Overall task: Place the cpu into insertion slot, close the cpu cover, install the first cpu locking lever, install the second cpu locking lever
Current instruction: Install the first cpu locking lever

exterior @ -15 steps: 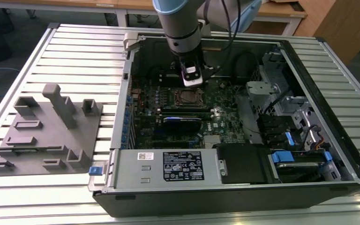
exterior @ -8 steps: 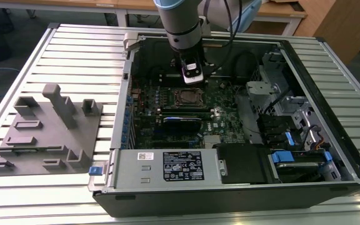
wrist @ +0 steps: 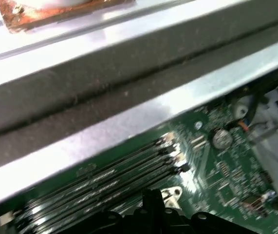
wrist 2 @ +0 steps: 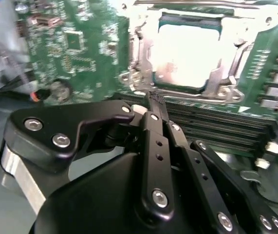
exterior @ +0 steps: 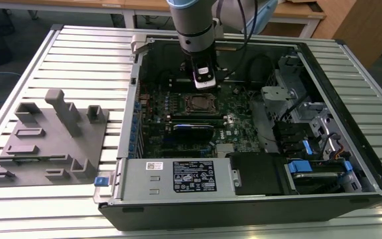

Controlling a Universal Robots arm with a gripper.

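The cpu (wrist 2: 187,51) lies flat in the insertion slot (exterior: 201,103) on the green motherboard, its silver top bright. The cpu cover (wrist 2: 143,46), a thin silvery frame, lies down around the chip. A thin metal lever rod (wrist 2: 187,95) runs along the socket edge nearest my fingers. My gripper (wrist 2: 156,100) hovers just off that edge, over the memory slots, with its black fingers together and nothing between them. In the exterior view the gripper (exterior: 204,87) hangs inside the open case, just behind the socket. The fingertips (wrist: 151,197) show in the first wrist view.
Long black memory slots (wrist: 109,180) lie between the gripper and the case's metal wall (wrist: 104,73). A labelled grey power-supply box (exterior: 177,174) fills the case's front. Drive bays with blue tabs (exterior: 310,162) stand at the exterior view's right, and a grey fixture plate (exterior: 45,139) at its left.
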